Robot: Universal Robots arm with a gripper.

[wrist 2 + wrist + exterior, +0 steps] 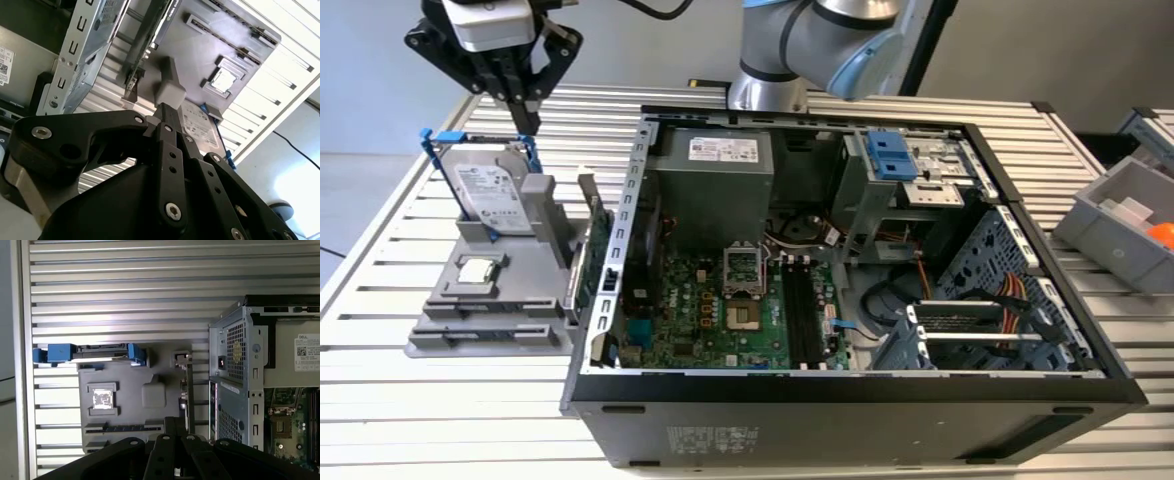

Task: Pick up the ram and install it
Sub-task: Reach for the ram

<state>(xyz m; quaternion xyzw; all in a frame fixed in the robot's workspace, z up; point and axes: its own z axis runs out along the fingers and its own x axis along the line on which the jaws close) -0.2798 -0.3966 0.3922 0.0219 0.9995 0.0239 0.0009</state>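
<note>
Broadly, a slatted metal bench carries everything, and the biggest thing on it is an open computer case lying on its side with its green motherboard facing up. The silver-and-blue robot arm rises behind the case. Toward the exterior view's left, just beside the case, sits a grey parts holder. At its far end a silver hard drive in a blue frame stands upright. A green expansion card stands on edge along the side of the holder nearest the case. At the exterior view's right a grey bin sits well apart from all this.

The black gripper hangs over the far end of the holder, above the hard drive, with its fingers pressed together. It is clear of the parts below.

The ram shows in the first wrist view as a dark-blue strip resting on edge in a long slot of the holder. That slot is at the end away from the hard drive. Between the ram and the drive, a small square processor chip lies flat in its own recess.
</note>
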